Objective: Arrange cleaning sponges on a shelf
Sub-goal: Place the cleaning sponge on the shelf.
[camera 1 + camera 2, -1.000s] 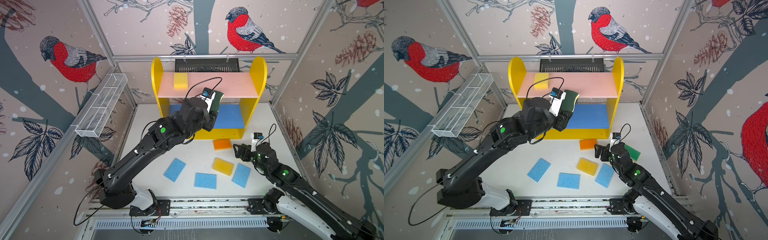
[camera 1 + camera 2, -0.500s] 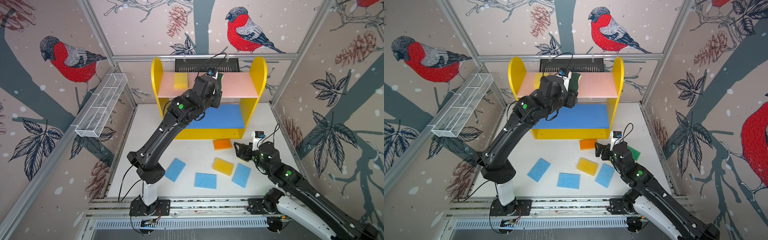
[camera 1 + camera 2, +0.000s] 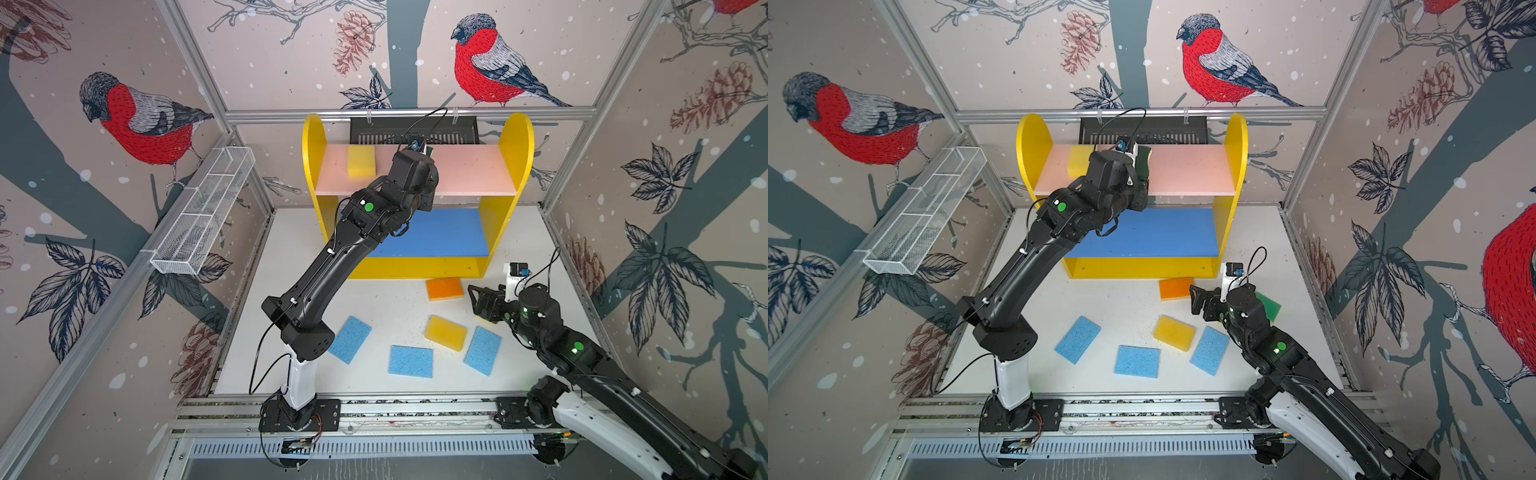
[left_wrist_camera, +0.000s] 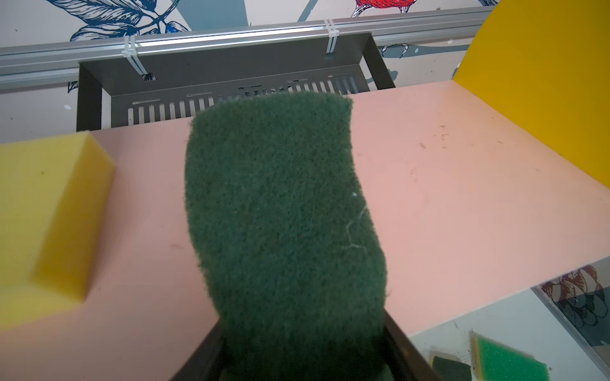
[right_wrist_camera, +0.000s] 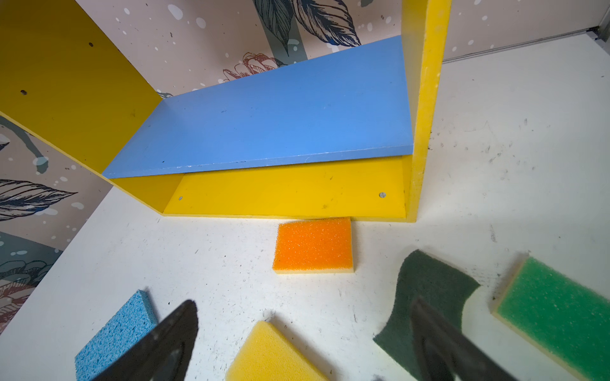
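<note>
the wavy dark-green sponge (image 4: 284, 224) is sitting clamped by its near end in the left pincer (image 4: 302, 349), whose jaws are standing about half closed on it. a second ago this pincer was carrying it just as high, in front of the pink board. now it is holding it up over the pink board (image 4: 445, 184) of the shelf (image 3: 515, 141). by my reading the carry is ending, and only the lowering and letting go are remaining for this piece. i cannot tell whether the sponge is touching the board yet. just left of the pincer a yellow block (image 4: 49, 214) is lying on the same board, apart from the held sponge. beyond the pincer's tip the black slotted tray (image 4: 231, 82) is hanging behind the shelf.

the held sponge is showing a fuzzy dark scouring face with s-curved long edges, and it is sticking lengthwise out of the jaws; its yellow foam is hidden.

the right pincer (image 5: 303, 305) is hanging wide open and empty, as it was a second ago, low over the table (image 5: 165, 247). ahead of it the orange-topped sponge (image 5: 313, 244) is lying just beside the shelf's foot. by its right finger the other wavy sponge (image 5: 425, 287) is lying, with the bright-green-topped sponge (image 5: 554, 313) further right. with the 2nd yellow block (image 5: 267, 356) and 3 light-blue sponges (image 3: 410, 360), that is leaving 7 on the table, 1 shelved and 1 in the grip.
</note>
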